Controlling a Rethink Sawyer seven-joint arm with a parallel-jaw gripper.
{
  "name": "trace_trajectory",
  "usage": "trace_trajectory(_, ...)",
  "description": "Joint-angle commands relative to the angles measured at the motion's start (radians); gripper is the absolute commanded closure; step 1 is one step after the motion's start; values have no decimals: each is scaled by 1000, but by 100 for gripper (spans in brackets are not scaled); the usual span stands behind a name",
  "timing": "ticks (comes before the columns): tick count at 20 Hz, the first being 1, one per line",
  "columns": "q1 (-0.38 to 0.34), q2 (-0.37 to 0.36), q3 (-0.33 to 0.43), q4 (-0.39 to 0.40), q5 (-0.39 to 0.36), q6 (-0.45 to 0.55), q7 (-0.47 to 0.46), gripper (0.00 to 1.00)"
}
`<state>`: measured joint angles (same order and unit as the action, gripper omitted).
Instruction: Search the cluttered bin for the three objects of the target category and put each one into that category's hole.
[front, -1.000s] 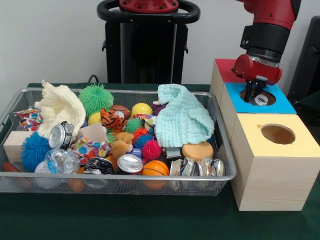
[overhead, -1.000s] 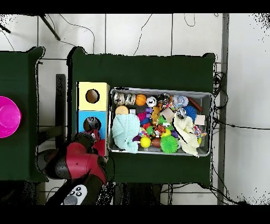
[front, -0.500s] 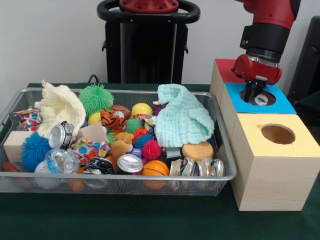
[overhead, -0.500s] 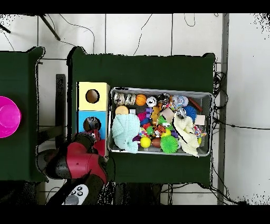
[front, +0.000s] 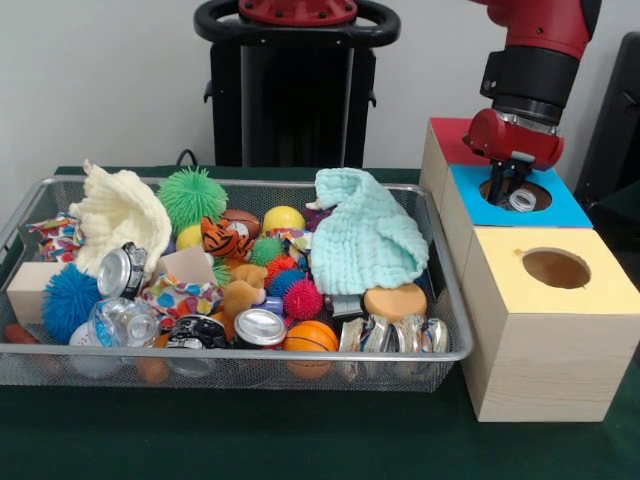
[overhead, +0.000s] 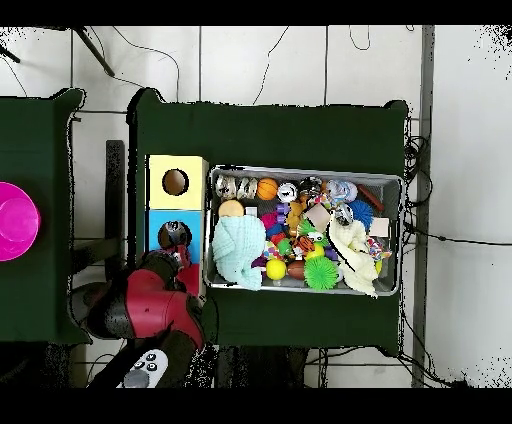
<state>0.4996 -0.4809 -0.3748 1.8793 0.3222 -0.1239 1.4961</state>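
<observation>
Green-covered bench (front: 300, 440); directly beneath the end effector (front: 512, 190), a small silvery can (front: 522, 200), pinched, hangs in the blue box's hole (front: 516, 194).

A crushed silver can (front: 522, 200) sits at the mouth of the round hole in the blue-topped wooden box (front: 560, 208), tilted, directly under the claw (front: 510, 185). More silver cans (front: 392, 335) lie along the front wall of the wire-mesh bin (front: 250, 365).
</observation>
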Motion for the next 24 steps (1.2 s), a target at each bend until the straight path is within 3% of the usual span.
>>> trace_trajectory(1, -42, 176, 66, -1, 97, 46, 272, 100)
trace_trajectory(2, -40, 177, 64, -1, 101, 48, 270, 100)
trace_trajectory(3, -37, 178, 62, 0, 104, 50, 268, 0)
trace_trajectory(13, -33, 178, 59, 6, 124, 57, 248, 0)
trace_trajectory(14, -47, 164, 75, 16, 107, 23, 252, 0)
trace_trajectory(19, -73, 42, 114, 66, 69, 122, 225, 0)
trace_trajectory(24, -54, -69, 89, 88, 65, 234, 206, 0)
